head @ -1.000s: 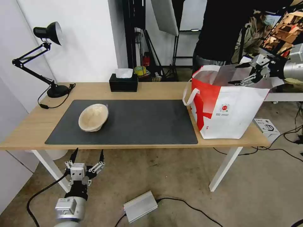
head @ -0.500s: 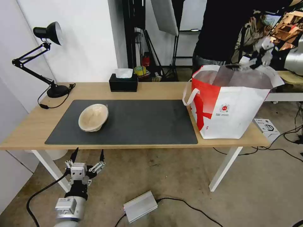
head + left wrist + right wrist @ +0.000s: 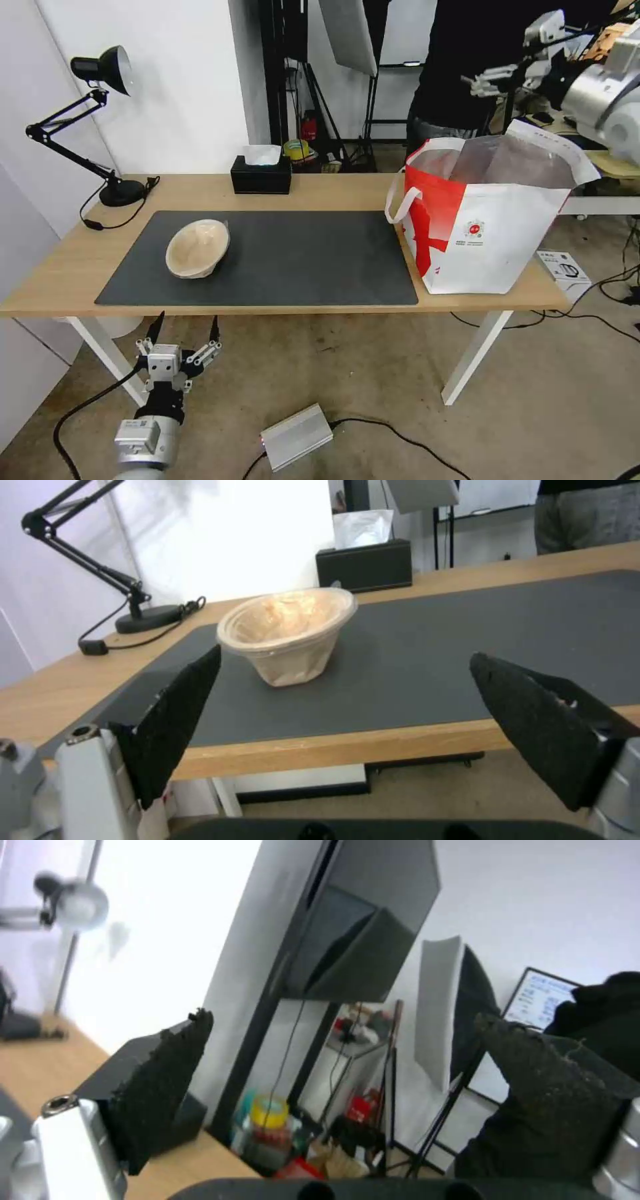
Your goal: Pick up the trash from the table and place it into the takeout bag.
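A beige pulp bowl [image 3: 197, 249] lies tilted on the left part of the dark grey mat [image 3: 300, 267] on the table [image 3: 333, 185]. The left wrist view has the bowl [image 3: 287, 630] just beyond the table's near edge. My left gripper [image 3: 187, 325] is held level, open and empty, in front of that edge, its fingers pointing toward the bowl [image 3: 343, 657]. The white-and-red takeout bag [image 3: 487, 227] stands open at the table's right end, foil lining showing. My right gripper [image 3: 497, 67] is high above the bag's mouth, open and empty [image 3: 341, 1017].
A black tissue box [image 3: 261, 175] sits at the table's back edge and a black desk lamp [image 3: 100, 120] at the back left. A person in black stands behind the bag. On the floor lie a grey box [image 3: 297, 437], cables and a white carton [image 3: 563, 267].
My right gripper has risen from the bag's mouth to well above it, empty. The left arm and the bowl have stayed put.
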{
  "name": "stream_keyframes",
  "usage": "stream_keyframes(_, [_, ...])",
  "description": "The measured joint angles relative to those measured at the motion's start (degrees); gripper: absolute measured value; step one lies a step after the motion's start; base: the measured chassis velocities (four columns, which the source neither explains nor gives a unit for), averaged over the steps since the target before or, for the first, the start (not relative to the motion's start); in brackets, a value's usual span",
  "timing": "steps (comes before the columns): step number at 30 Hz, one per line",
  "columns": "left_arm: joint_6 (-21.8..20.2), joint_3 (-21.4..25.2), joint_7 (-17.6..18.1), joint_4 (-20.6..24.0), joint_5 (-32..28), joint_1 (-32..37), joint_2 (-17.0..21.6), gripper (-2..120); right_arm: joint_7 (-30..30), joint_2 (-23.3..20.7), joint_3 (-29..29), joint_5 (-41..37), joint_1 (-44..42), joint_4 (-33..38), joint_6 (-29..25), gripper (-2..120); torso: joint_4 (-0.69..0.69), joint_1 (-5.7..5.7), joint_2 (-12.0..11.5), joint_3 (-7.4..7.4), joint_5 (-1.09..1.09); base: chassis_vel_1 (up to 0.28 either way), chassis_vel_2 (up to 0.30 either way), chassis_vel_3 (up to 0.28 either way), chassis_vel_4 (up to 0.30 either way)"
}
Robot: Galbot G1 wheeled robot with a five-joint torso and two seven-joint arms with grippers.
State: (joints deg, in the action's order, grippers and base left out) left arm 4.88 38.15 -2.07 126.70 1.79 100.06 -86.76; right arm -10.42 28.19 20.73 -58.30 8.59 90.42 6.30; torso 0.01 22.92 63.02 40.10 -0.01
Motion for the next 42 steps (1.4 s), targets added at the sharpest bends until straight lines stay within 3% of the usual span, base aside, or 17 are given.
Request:
stream_keyframes(7, [0.1, 0.1, 0.01, -0.16, 0.0, 0.3, -0.11, 100, 12.32, -5.23, -10.4, -1.13, -13.51, 11.79, 1.21, 100, -0.03, 0.0, 0.0, 0.0, 0.03, 0.0, 0.0, 0.0, 0.0])
stream_keyframes(14, [0.17, 0.18, 0.01, -0.38, 0.01, 0.19, -0.38, 100, 18.53, -9.6, -14.66, 0.49, -18.57, 15.19, 1.21, 100, -0.02, 0.0, 0.01, 0.0, 0.01, 0.0, 0.0, 0.0, 0.0])
stream_keyframes(19, [0.55, 0.54, 0.0, -0.52, 0.05, 0.5, -0.66, 100, 21.73, -11.39, -24.13, 4.96, -28.87, 16.98, 0.18, 100, -0.04, -0.01, 0.0, -0.01, 0.01, 0.0, 0.0, 0.0, 0.0])
stream_keyframes(24, [1.09, 1.25, 0.06, -0.39, 0.11, 1.26, -1.09, 100, 24.61, -9.96, -32.27, 6.48, -39.79, 19.71, -0.35, 99, 0.0, 0.0, 0.0, 0.0, 0.01, 0.0, 0.0, 0.0, 0.0])
stream_keyframes(32, [1.28, 1.93, 0.15, 0.15, 0.27, 1.92, -1.79, 100, 29.58, -7.16, -36.07, 8.72, -49.07, 23.65, -0.53, 99, -0.01, 0.0, 0.0, 0.0, 0.01, 0.0, 0.0, 0.0, 0.0])
stream_keyframes(34, [1.39, 2.1, 0.18, 0.3, 0.33, 2.09, -2.09, 100, 33.46, -5.09, -37.31, 10.6, -54.9, 27.61, -0.72, 99, -0.01, 0.0, 0.0, 0.0, 0.01, 0.0, 0.0, 0.0, 0.0])
stream_keyframes(42, [1.4, 1.95, 0.22, 0.32, 0.54, 1.99, -2.31, 100, 37.54, 0.51, -42.18, 14.6, -65.95, 34.28, -0.79, 100, -0.01, 0.0, 0.0, 0.0, 0.01, 0.0, 0.0, 0.0, 0.0])
